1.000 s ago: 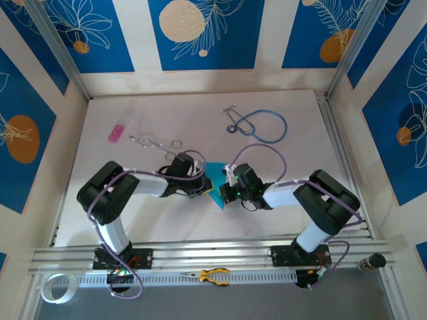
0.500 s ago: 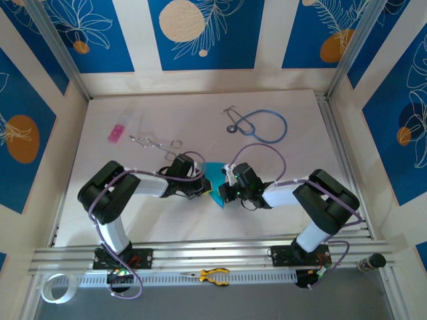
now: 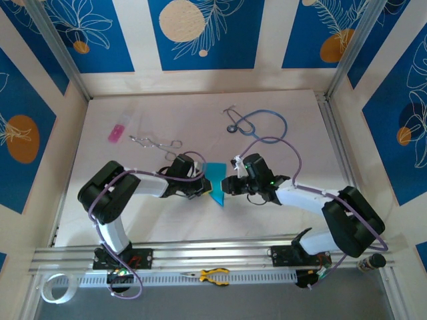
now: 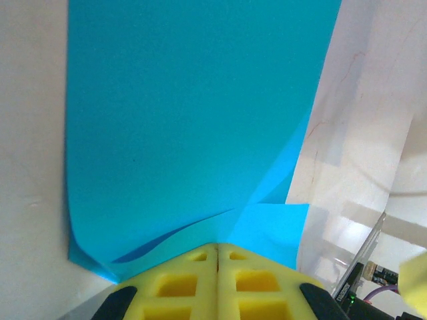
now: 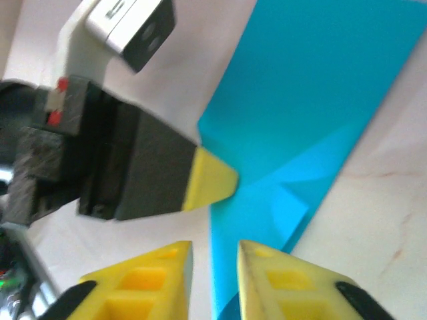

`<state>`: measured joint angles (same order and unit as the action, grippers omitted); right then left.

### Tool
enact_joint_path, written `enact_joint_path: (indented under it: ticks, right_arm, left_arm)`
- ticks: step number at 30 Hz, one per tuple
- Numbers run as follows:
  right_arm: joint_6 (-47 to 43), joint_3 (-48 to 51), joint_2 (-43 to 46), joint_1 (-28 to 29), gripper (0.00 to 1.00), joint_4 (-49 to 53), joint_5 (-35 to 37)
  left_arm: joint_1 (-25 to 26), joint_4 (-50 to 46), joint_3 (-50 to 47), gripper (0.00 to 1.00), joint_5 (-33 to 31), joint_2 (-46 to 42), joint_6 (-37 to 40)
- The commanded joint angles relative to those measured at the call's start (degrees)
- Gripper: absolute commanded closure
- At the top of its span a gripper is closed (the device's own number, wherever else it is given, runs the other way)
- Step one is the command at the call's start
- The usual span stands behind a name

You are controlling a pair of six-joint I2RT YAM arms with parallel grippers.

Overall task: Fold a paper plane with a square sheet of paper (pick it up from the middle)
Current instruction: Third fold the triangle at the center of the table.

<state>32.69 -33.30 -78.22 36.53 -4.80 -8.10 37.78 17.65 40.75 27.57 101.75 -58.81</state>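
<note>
**Item, left of centre:** left hand [image 3: 201, 187], pads pressed together, tips against the left edge of the square sheet of paper [image 3: 215, 183]. We cannot tell whether a layer is caught between them. In its wrist view the sheet curls up at the lower-left corner.

**Item, centre of the worktop [image 3: 167, 223]:** the sheet, cyan, part-folded into an angular shape with one flap creased over, lying between the two hands. We judge the folding to be at an early step, with no dart formed yet.

**Item, right of centre:** right hand [image 3: 228, 186], fingers slightly spread, raised above the sheet without gripping it.

**Hazards, as we judge them:**
- With the right fingers loose, the flap may spring back and lose its crease.
- A pull by the left hand could drag or crumple the thin sheet.
- The hands sit very near each other and could knock together.
</note>
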Motion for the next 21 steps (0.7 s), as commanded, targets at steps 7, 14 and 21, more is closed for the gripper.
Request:
enact_joint_path:
  ticks: [7, 14, 21]
  right_arm:
    - [6.6, -4.1, -4.3, 4.3, 0.93, 5.2, -7.6]
    - [6.9, -10.4, -10.8, 6.3, 0.96, 10.1, -5.2]
    - [9.1, -13.0, -15.1, 7.5, 0.96, 12.0, -3.2]
  left_arm:
    - [0.6, -2.4, -0.7, 1.0, -1.7, 2.2, 1.0]
    - [0.6, -2.1, -0.8, 1.0, -1.8, 2.2, 0.9]
    - [0.6, -2.1, -0.7, 1.0, -1.7, 2.1, 0.9]
